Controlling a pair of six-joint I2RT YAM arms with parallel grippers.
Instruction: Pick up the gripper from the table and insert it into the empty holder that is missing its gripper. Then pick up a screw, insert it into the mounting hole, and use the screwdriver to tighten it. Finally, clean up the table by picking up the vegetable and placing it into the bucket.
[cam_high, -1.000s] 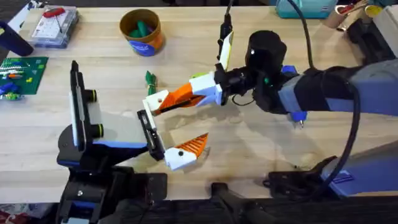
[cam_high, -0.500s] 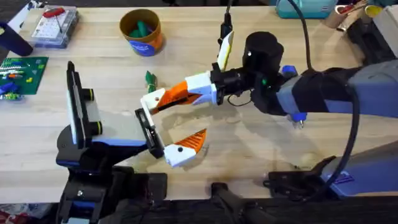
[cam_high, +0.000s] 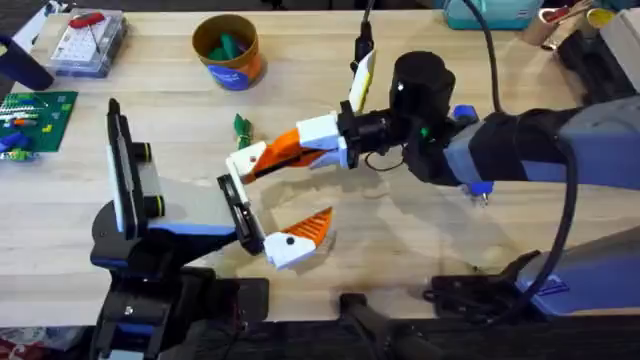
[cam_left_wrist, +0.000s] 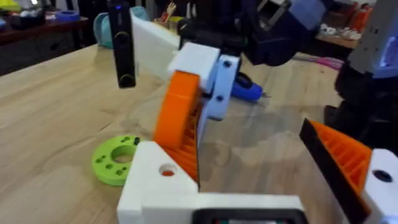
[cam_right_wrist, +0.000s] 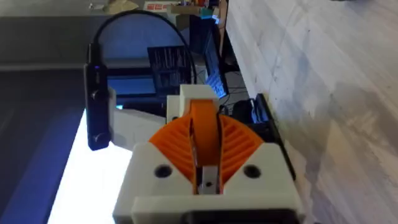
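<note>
The right claw (cam_high: 287, 152) is loosening its hold on the loose orange finger (cam_high: 292, 150), its long axis pointing toward the left arm's bare white holder (cam_high: 247, 163), which it is just touching or nearly so; I cannot tell whether it is seated. The left claw (cam_high: 268, 208) is standing open, empty, its other block bearing an orange wedge (cam_high: 312, 229). Beyond lie the vegetable (cam_high: 242, 127), the bucket (cam_high: 227, 50) and, in a far box, the screwdriver (cam_high: 88, 18). A lime ring (cam_left_wrist: 115, 160) is lying on the counter (cam_high: 420, 240) beneath the joint, not blocking it.
</note>
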